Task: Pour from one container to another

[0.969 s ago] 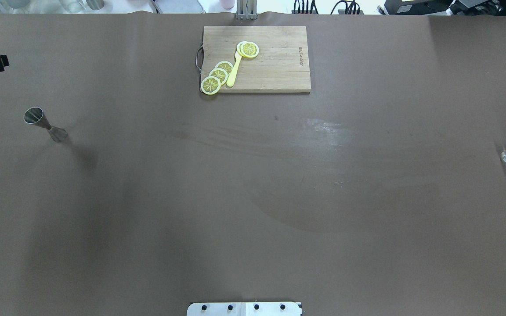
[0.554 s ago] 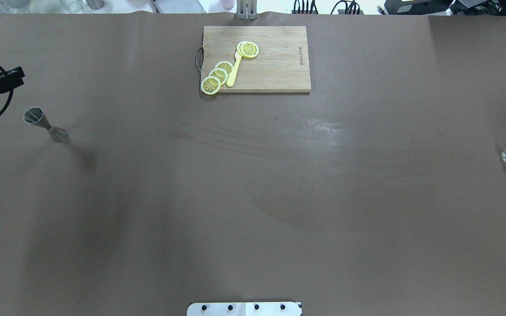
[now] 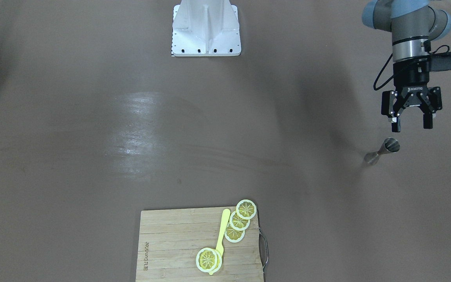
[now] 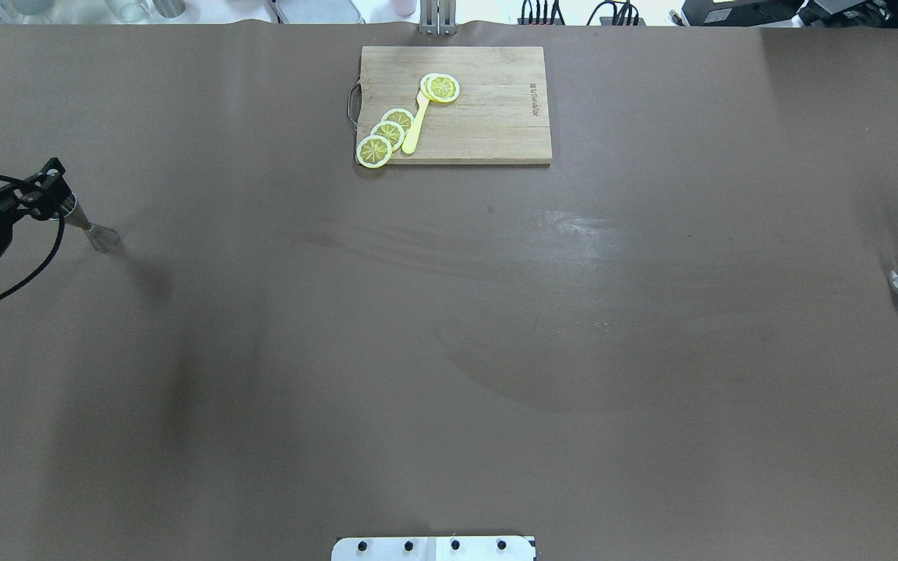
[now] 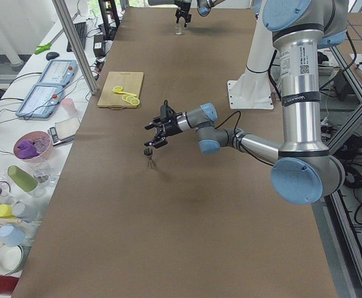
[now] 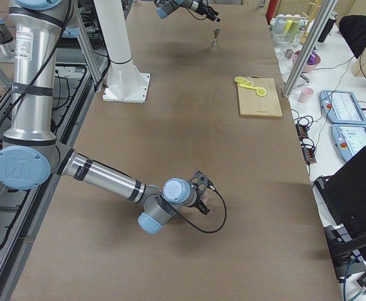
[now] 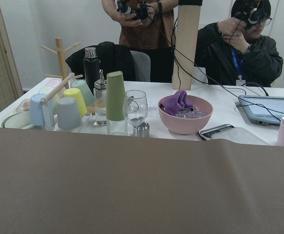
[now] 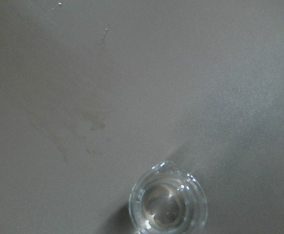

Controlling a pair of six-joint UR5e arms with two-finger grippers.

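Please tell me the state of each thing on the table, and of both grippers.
jigger: upright, not held.
left gripper: open, empty, close by the jigger.
spouted glass cup: upright, not held; contents unclear.
right gripper: open, empty.
lemon slices: flat on the cutting board.

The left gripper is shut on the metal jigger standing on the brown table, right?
No. The left gripper is open, not shut on the jigger, which stands free on the brown table. The exterior front-facing view shows its fingers spread, short of the jigger.
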